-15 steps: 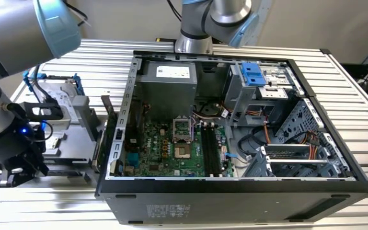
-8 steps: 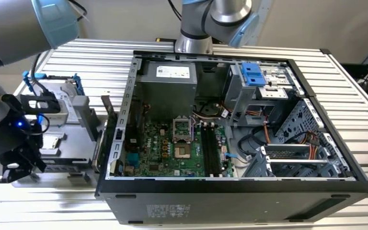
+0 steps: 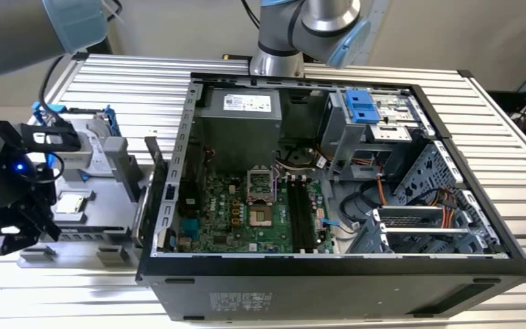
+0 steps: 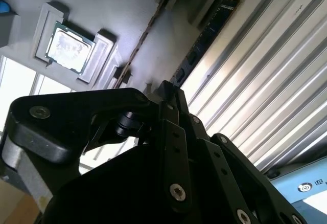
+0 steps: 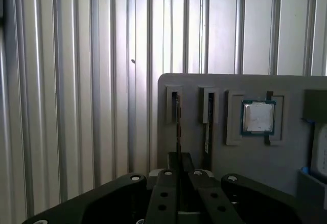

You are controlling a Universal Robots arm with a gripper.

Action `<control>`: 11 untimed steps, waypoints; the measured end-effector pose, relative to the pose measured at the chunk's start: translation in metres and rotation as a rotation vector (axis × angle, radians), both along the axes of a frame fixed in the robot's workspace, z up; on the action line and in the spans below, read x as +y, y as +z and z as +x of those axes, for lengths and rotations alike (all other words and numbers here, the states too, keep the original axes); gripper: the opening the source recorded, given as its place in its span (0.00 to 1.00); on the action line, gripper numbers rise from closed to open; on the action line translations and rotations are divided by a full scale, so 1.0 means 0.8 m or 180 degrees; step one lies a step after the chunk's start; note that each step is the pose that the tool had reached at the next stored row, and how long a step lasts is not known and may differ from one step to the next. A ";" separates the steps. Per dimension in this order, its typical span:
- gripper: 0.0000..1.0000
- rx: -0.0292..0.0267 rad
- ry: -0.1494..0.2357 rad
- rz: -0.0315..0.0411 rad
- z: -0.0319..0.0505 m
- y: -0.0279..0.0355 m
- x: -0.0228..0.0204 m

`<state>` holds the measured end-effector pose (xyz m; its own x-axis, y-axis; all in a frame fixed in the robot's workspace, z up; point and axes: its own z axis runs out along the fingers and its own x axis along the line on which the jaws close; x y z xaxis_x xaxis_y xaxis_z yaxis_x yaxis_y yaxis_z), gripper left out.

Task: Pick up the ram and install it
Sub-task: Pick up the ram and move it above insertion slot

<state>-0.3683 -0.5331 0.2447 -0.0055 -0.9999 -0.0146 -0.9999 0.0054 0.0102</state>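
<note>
Exterior view: open computer case, grey tray beside its wall on the exterior view's left.
First wrist view: the ram on edge above the tray's edge slot, chip two pockets along.
At the gripper: fingers pressed close, pinching the ram's end.

count: ram x2; square chip x1; grey tray x1; open PC case x1; motherboard x1; power supply x1; slatted desk x1; robot arm x1
</note>
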 end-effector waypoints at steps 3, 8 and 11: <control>0.00 0.0000 0.0000 0.0000 0.000 0.0039 0.0000; 0.00 0.0000 0.0000 0.0000 0.000 0.0129 0.0000; 0.00 -0.0001 0.0000 0.0001 0.000 0.0162 0.0000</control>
<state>-0.3683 -0.5331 0.2577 -0.0056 -0.9999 -0.0148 -0.9999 0.0054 0.0101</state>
